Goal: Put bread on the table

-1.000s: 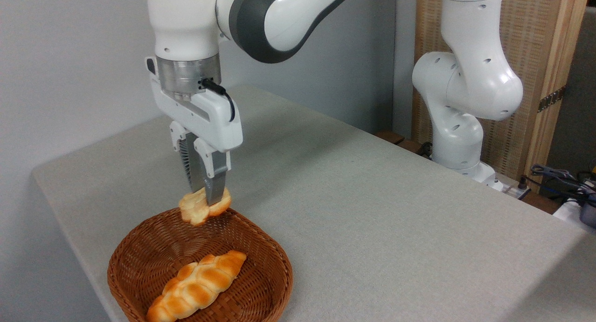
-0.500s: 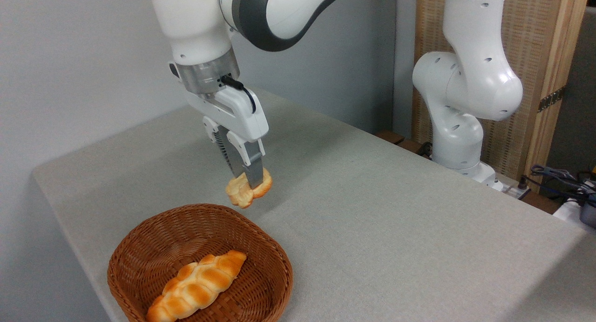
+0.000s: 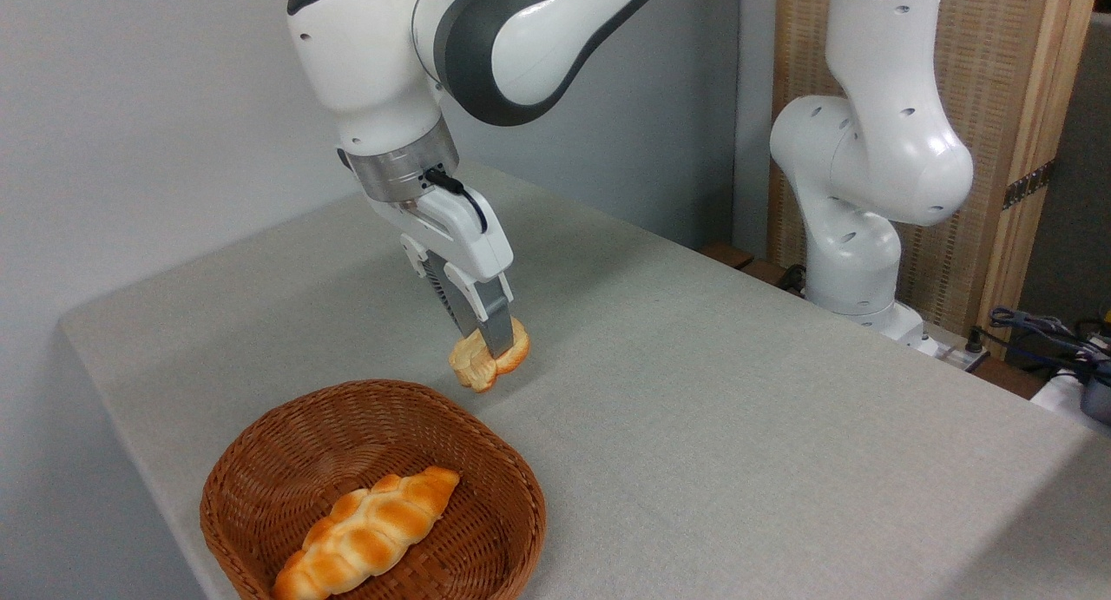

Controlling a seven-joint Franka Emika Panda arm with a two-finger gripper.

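The jaws are clamped on the bread (image 3: 489, 360), which the gripper (image 3: 486, 346) holds tilted, low over the table (image 3: 738, 392), just beyond the far rim of the basket (image 3: 512, 530); contact with the cloth cannot be told. A braided loaf (image 3: 369, 533) lies in the basket, near left.

Bright, even light; soft shadows

You see: bread (image 3: 488, 364) pale yellow, browned sides; table (image 3: 694, 392) grey-beige cloth; basket (image 3: 295, 448) brown woven wicker; loaf (image 3: 364, 535) golden-orange, braided; arm (image 3: 486, 36) white, dark grey band.
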